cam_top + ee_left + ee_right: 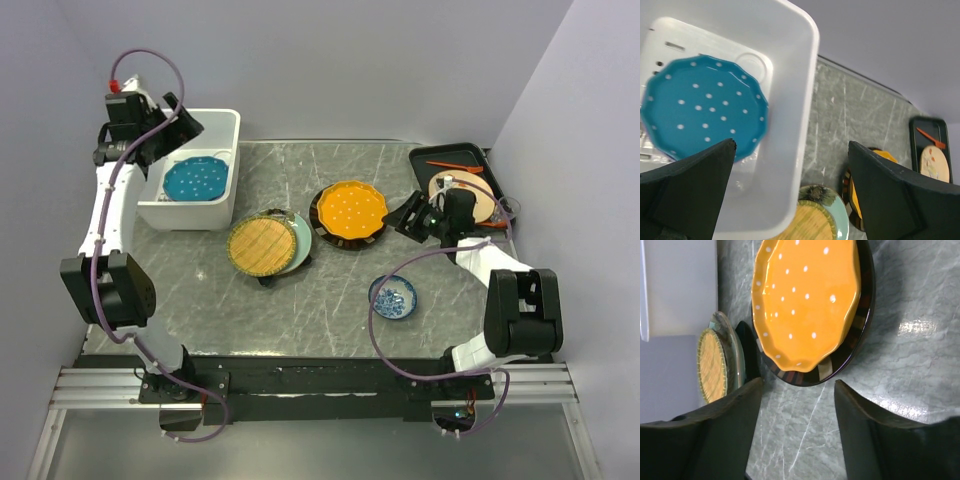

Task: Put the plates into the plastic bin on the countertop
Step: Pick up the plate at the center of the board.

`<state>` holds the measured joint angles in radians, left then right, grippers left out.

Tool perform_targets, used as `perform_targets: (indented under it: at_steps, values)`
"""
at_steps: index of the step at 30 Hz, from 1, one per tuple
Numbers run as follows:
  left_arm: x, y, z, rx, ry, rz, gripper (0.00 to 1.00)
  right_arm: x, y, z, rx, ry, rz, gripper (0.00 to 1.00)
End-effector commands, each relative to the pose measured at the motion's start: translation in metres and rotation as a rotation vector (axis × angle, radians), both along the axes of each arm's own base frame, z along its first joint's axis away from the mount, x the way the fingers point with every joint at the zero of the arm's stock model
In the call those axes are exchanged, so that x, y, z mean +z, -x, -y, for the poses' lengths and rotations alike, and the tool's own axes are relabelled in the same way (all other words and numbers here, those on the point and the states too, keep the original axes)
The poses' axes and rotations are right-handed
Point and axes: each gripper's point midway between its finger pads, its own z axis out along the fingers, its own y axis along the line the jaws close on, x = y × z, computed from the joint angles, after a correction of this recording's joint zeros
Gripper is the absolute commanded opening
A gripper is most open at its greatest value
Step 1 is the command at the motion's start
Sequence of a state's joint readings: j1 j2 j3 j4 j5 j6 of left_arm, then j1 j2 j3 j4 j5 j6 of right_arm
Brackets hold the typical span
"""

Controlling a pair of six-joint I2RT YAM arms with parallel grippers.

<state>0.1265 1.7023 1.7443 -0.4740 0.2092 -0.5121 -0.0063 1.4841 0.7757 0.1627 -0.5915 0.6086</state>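
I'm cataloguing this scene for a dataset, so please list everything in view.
countertop: one, grey marble, under everything
plastic bin: one, white, far left
teal dotted plate: one, teal, inside the bin
yellow woven plate: one, yellow, centre-left, top of a stack
pale green plate: one, pale green, under the yellow one
orange dotted plate: one, orange, centre
dark brown plate: one, dark brown, under the orange one
blue-and-white dish: one, blue and white, near right
black tray: one, black, far right
tan plate: one, tan, on the tray
left claw: one, black, open above the bin
right claw: one, black, open at the brown plate's edge
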Motion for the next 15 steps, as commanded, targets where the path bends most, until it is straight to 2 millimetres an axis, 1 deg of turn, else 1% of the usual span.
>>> perform_targets:
  at_steps: [1,3,4,7,9,10,14,15]
  values:
    - [0.038,0.01,0.032,-0.102,-0.016,0.114,0.99,0.004,-0.017,0.003,-0.023,0.009,0.013,0.61]
    - [0.036,0.011,0.042,-0.128,-0.01,0.116,0.99,0.0,-0.021,0.005,-0.034,0.016,-0.001,0.61]
    - [0.038,0.013,0.051,-0.144,-0.007,0.124,0.99,-0.004,-0.021,-0.005,-0.015,0.018,-0.012,0.6]
    - [0.037,0.016,0.07,-0.189,0.0,0.13,0.99,-0.008,-0.026,-0.006,-0.021,0.024,-0.021,0.6]
    - [0.033,0.016,0.072,-0.194,0.003,0.127,0.99,-0.011,-0.028,-0.007,-0.029,0.037,-0.027,0.59]
    - [0.034,0.017,0.092,-0.237,0.008,0.137,0.99,-0.012,-0.03,-0.007,-0.034,0.038,-0.028,0.59]
    - [0.028,0.019,0.117,-0.302,0.032,0.132,0.99,-0.015,-0.036,-0.01,-0.05,0.059,-0.044,0.55]
    - [0.028,0.019,0.122,-0.315,0.031,0.136,0.99,-0.018,-0.038,-0.007,-0.07,0.07,-0.052,0.54]
